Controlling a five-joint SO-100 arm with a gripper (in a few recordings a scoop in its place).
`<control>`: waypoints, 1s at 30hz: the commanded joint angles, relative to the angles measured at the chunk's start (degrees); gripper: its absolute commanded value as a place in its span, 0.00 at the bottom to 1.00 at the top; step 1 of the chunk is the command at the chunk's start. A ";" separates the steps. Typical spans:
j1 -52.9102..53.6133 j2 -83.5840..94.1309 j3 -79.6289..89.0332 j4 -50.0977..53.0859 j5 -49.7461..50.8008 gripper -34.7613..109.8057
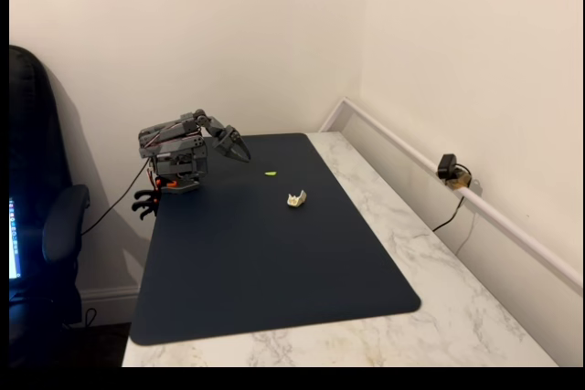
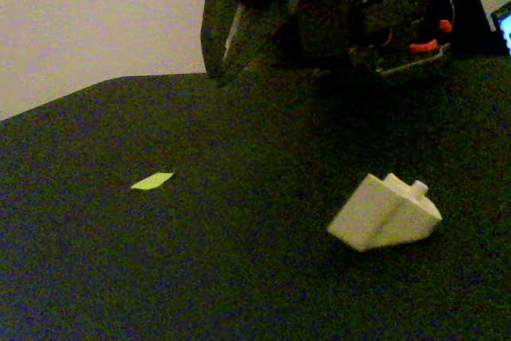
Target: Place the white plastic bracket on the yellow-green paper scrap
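Note:
The white plastic bracket [image 1: 296, 198] [image 2: 385, 213] lies on the dark mat, a small cream piece with a stub on top. The yellow-green paper scrap [image 1: 271, 173] [image 2: 152, 181] lies flat on the mat a short way from it, toward the arm. My gripper [image 1: 244, 153] [image 2: 222, 60] hangs folded back near the arm's base at the mat's far left corner. Its jaws taper to one point, shut and holding nothing. It is well apart from both the scrap and the bracket.
The dark mat [image 1: 274, 271] covers most of a marble tabletop [image 1: 430, 253]. A small camera [image 1: 448, 169] sits on the wall ledge at the right. A dark office chair [image 1: 41, 226] stands left of the table. The arm's base [image 1: 178, 166] is at the mat's back left.

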 commanded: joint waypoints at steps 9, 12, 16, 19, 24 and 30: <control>-6.42 -3.69 -19.34 3.16 7.12 0.24; -8.53 -15.82 -26.54 0.97 7.12 0.24; -11.07 -26.98 -35.86 0.62 7.56 0.24; -13.01 -31.90 -38.94 -0.79 8.88 0.24; -15.38 -47.55 -49.66 0.53 10.81 0.24; -17.75 -68.64 -68.55 8.35 12.30 0.24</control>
